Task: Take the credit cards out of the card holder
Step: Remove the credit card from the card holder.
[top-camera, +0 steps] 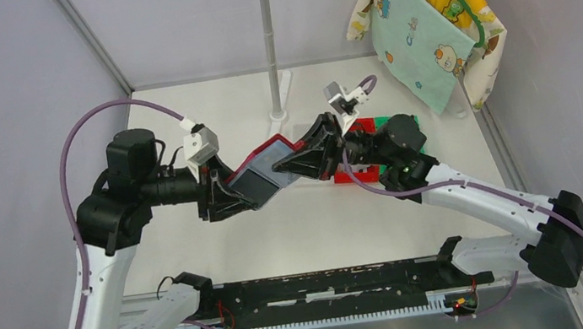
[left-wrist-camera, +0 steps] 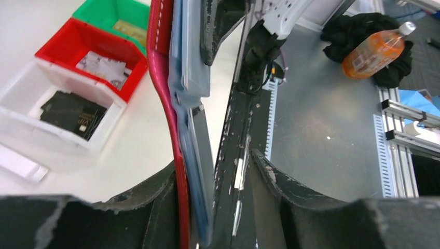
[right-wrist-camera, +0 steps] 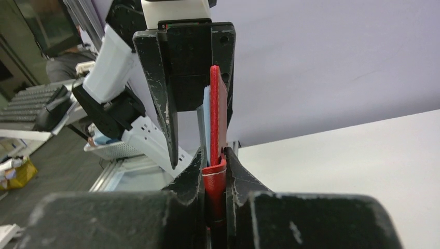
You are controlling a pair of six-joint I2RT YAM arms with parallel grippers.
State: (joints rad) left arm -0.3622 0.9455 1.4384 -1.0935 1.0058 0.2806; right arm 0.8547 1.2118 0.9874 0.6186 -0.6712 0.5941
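Above the table (top-camera: 297, 232) the two arms meet in mid-air with the card holder (top-camera: 273, 145) spanning the gap between them, its long axis running from one gripper to the other. The right gripper (right-wrist-camera: 214, 155) is clamped on the holder's red end. The left gripper (top-camera: 234, 196) straddles the opposite end with its jaws apart: the red cover lies against one finger, with a gap to the other. A grey-blue card (left-wrist-camera: 193, 57) lies against the holder's inner face, nearer the left gripper, so that arm likely draws it out lengthwise.

The table (top-camera: 297, 232) bears a red bin (left-wrist-camera: 57, 45), green bin (left-wrist-camera: 96, 11), white bin (left-wrist-camera: 106, 127) and pole (top-camera: 270, 48).
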